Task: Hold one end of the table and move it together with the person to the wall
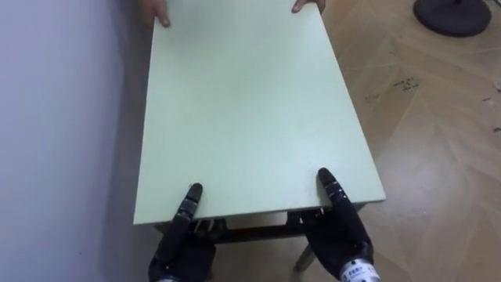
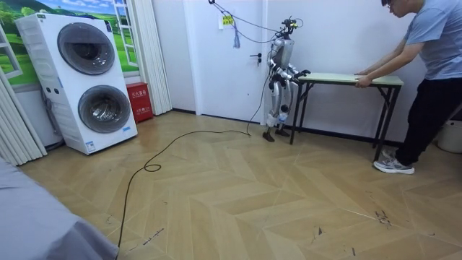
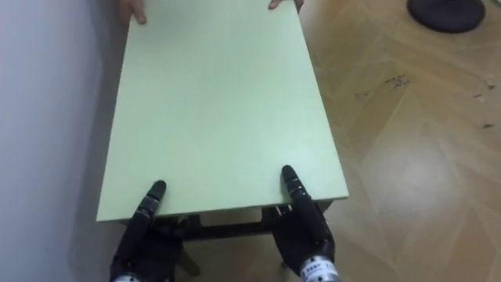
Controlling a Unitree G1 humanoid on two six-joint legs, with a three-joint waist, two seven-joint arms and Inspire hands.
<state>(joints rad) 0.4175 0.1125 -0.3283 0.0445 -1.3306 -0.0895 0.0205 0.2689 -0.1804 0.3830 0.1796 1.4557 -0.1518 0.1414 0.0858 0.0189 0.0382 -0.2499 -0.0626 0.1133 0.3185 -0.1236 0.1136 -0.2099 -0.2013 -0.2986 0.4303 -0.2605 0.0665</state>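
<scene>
A long table with a pale green top (image 1: 250,102) stretches away from me, its long side close to the wall. My left hand (image 1: 182,247) and my right hand (image 1: 344,235) are at the near short edge, each reaching up onto the top while the rest sits below the edge. At the far short edge a person's two hands (image 1: 156,12) hold the top. In the room view I stand upright at the table's (image 2: 346,77) left end, and the person (image 2: 433,65) bends over the right end.
A pale wall (image 1: 55,117) runs along the table's left side. Open parquet floor (image 1: 438,157) lies to the right. A black round base (image 1: 454,16) stands at the far right. Stacked washing machines (image 2: 86,79) and a red box (image 2: 137,101) stand across the room.
</scene>
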